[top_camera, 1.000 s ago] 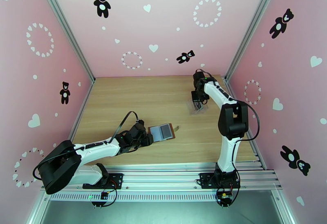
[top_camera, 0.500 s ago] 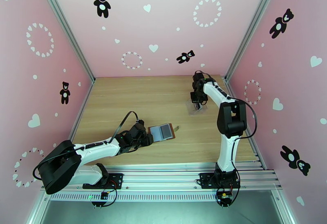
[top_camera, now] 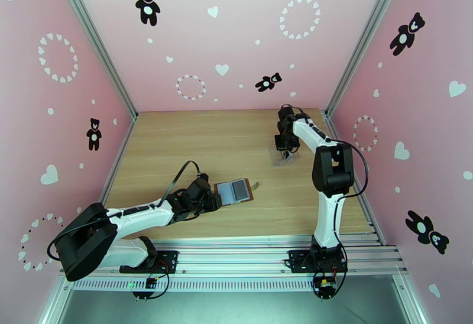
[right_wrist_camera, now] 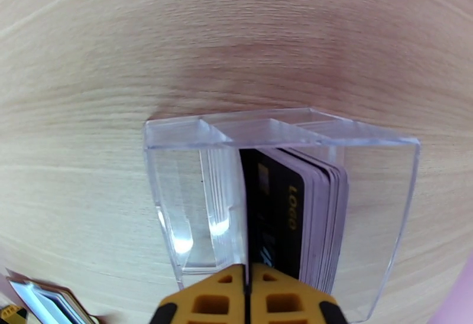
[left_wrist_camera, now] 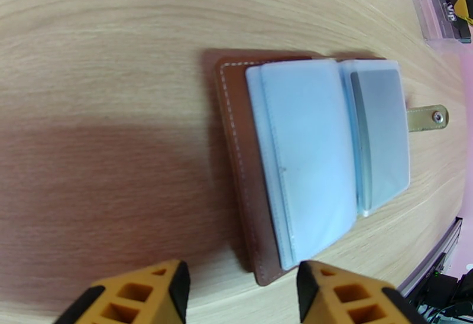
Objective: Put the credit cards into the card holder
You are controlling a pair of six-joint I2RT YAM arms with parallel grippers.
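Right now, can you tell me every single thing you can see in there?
card holder: one, brown with greyish pockets, lying open on the table by the left arm
credit cards: one stack, too tight to count, dark, standing in the clear case
clear case: one, see-through, far right part of the table
table: one, pale wood
walls: three, pink with black bears and white hearts, around the table
left gripper: one, yellow fingers, open at the card holder's edge
right gripper: one, yellow fingers, shut at the cards' edge; unclear whether it pinches one
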